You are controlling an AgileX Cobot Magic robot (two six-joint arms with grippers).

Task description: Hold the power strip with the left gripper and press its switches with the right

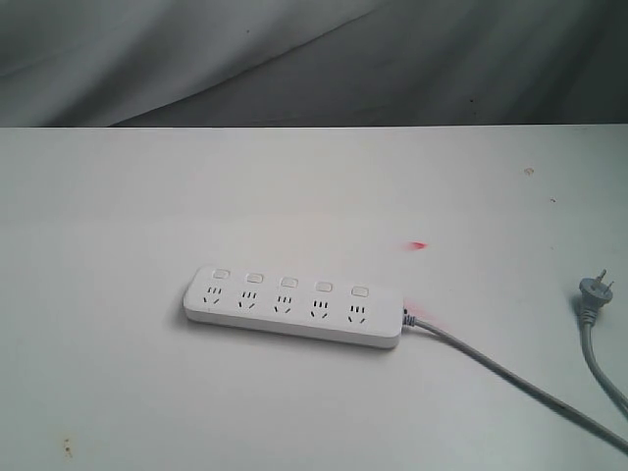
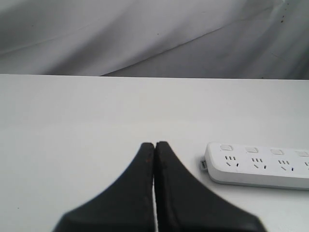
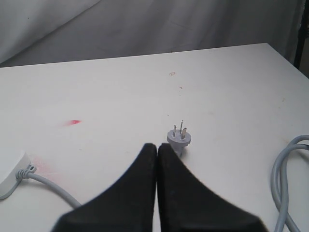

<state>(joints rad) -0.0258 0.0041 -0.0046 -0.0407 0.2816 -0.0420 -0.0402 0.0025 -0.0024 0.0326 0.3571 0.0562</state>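
Exterior view: the power strip [image 1: 294,307] lies flat mid-worktop [image 1: 147,196], its 5 switches [image 1: 287,283] in a row above the sockets and its grey cable [image 1: 510,378] trailing right; the loose plug [image 1: 593,291] lies well apart. Left wrist view: the left gripper [image 2: 154,145] is clenched and empty, near the strip's free end but not touching it. Right wrist view: the right gripper [image 3: 157,146] is clenched and empty, near the plug.

We see our L gripper [image 2: 154,145] w/ its two black pointed jaws pressed flat together, tips touching & gripping nothing, and our R gripper [image 3: 157,145] in the same pose, jaws closed tight, tips meeting, also empty-handed.
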